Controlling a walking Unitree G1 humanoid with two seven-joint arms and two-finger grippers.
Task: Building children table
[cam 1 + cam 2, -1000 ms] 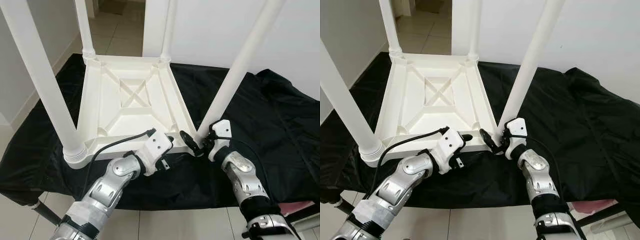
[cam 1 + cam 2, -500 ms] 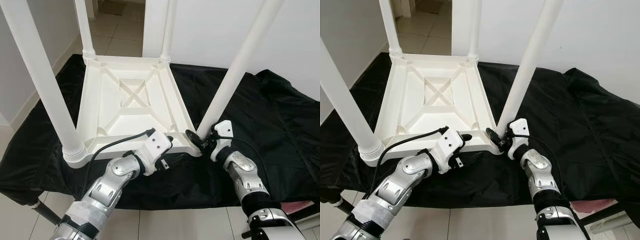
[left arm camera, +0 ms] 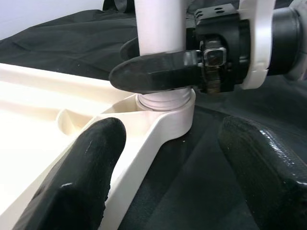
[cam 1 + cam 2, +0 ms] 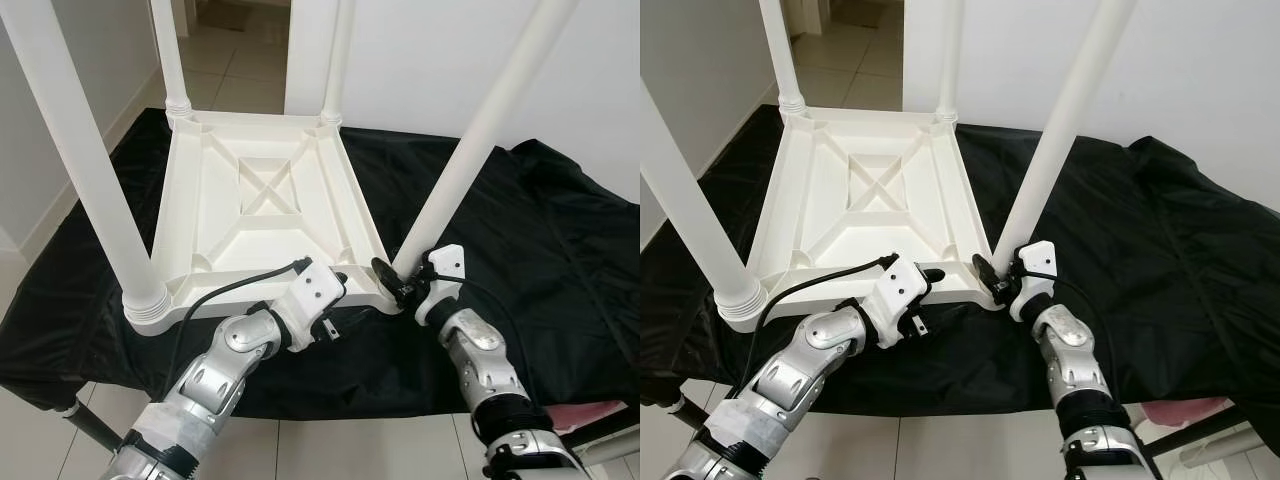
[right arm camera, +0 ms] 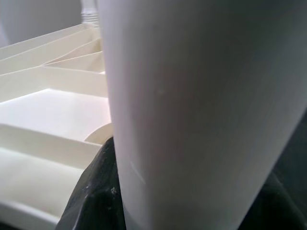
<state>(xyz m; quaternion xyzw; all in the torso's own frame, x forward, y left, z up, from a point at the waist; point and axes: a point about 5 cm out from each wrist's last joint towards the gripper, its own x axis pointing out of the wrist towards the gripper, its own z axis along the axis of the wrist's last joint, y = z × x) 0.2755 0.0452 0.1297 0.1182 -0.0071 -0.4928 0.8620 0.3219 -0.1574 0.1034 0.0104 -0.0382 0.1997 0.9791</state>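
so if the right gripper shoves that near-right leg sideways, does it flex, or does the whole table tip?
Probably a rigid, light plastic shell: the upturned table shows thin moulded ribs. The right gripper grips the near-right leg at its socket, so little leverage there. The black cloth underneath looks loose; the table would likelier slide than tip.

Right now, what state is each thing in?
Children's table: upside down on the black cloth, four legs up.
Near right leg: seated in its corner socket, tilted.
Right claw: shut on that leg's base.
Left claw: open, beside the same corner.
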